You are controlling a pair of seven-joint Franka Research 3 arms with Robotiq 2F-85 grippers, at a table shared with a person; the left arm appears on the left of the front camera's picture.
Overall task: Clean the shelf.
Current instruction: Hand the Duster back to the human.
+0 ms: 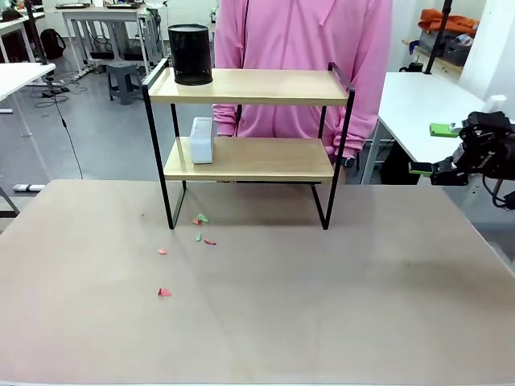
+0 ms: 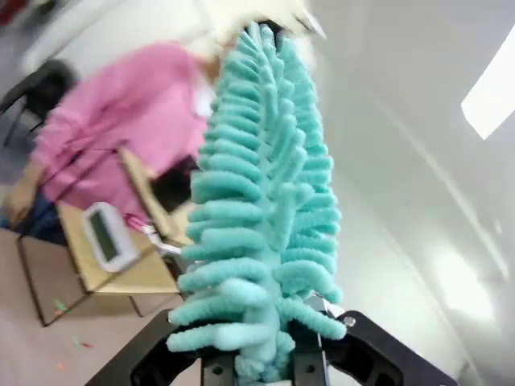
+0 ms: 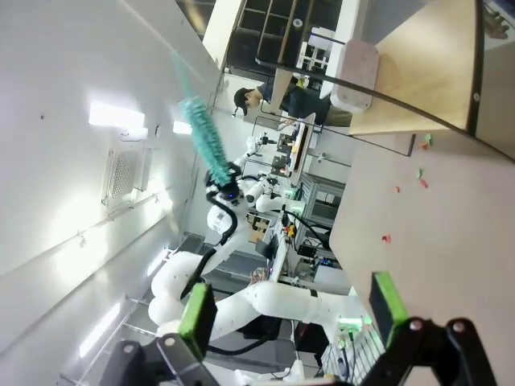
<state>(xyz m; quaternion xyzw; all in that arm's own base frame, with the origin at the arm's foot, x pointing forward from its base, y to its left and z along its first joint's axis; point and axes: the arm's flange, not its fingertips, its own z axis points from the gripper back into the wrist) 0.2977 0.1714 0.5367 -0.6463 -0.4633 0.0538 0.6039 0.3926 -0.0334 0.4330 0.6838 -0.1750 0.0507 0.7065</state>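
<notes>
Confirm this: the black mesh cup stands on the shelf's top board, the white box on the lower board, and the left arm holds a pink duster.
Wrong on the colour. The duster that the left gripper holds is teal, as the left wrist view shows. The black mesh cup stands on the top board of the shelf, the white box on the lower board.

The shelf point(image 1: 249, 87) stands toward the far side of the table point(image 1: 338, 305), a little left of its middle. On its top board, at the left end, sits a mesh pen holder point(image 1: 190, 54); on the lower board, also at the left, a small boxy device point(image 1: 202, 140). Behind the shelf stands a person point(image 1: 302, 36). On the table just before the shelf's front left leg lie several small scraps point(image 1: 201, 219), trailing nearer and leftward. The right gripper point(image 1: 432, 149) hangs off the table's right edge.
</notes>
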